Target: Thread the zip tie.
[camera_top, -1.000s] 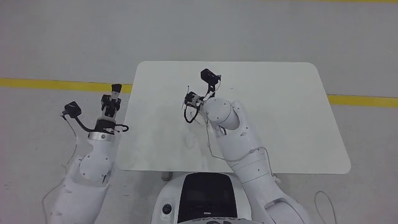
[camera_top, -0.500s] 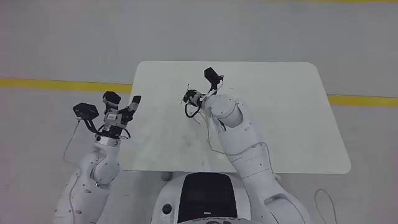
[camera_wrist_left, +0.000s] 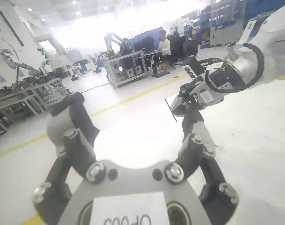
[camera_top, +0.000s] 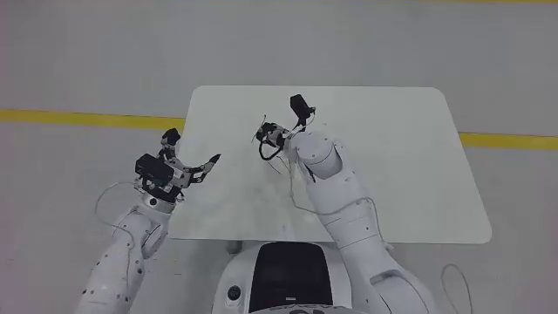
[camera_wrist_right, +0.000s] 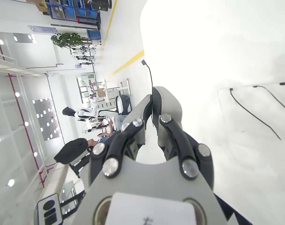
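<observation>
My right gripper [camera_wrist_right: 153, 92] pinches the zip tie [camera_wrist_right: 149, 73] above the tabletop [camera_top: 392, 166], left of centre. My left gripper [camera_wrist_left: 130, 111] hangs spread near the left edge, apart from it. The tie looks straight, so I judge the threading not yet begun.

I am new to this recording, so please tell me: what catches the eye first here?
The right gripper, shut on a thin black zip tie, holds it above the white table. The left gripper hangs open near the table's left edge, facing the tie. More zip ties lie flat on the table.
</observation>
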